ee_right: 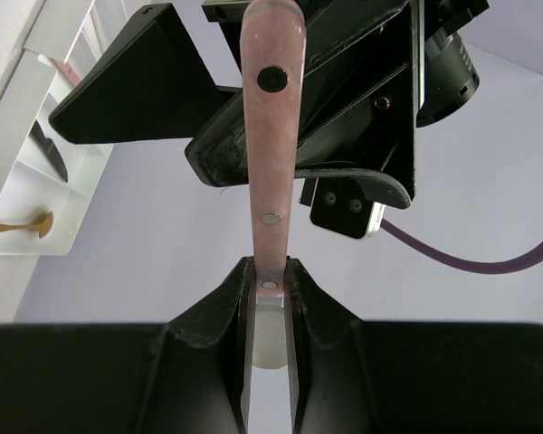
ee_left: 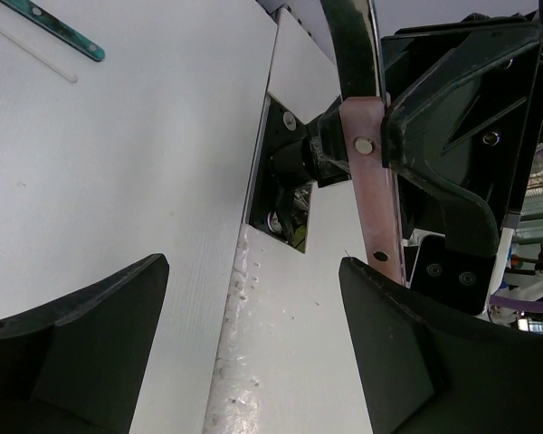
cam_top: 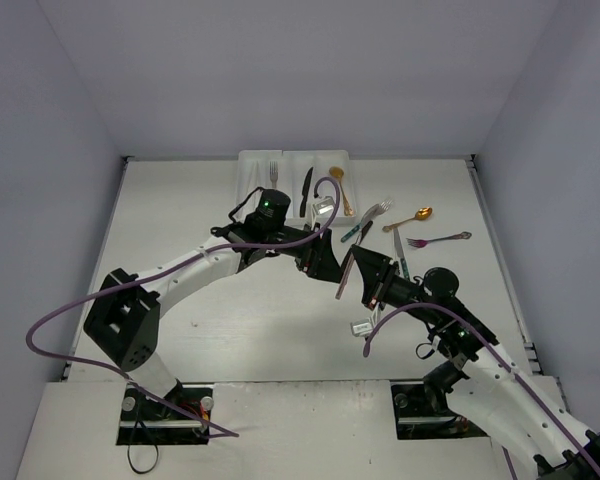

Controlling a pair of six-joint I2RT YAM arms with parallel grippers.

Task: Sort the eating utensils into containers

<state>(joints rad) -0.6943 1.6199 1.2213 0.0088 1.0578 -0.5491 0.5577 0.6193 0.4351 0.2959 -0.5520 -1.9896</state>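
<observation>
Pink-handled utensil (ee_right: 270, 181), flat and riveted, pinched in right end effector (ee_right: 270, 298); left end effector (ee_left: 252, 267) spread

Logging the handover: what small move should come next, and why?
Probably draw the open left gripper back from the pink-handled utensil. Its open fingers appear to flank the handle's free end, while the right gripper is clamped higher up.

Tray (cam_top: 246, 176) w/ fork (cam_top: 273, 166), knife (cam_top: 306, 190), gold spoon (cam_top: 340, 188); pink-handled utensil (ee_right: 270, 181) held mid-air.
</observation>
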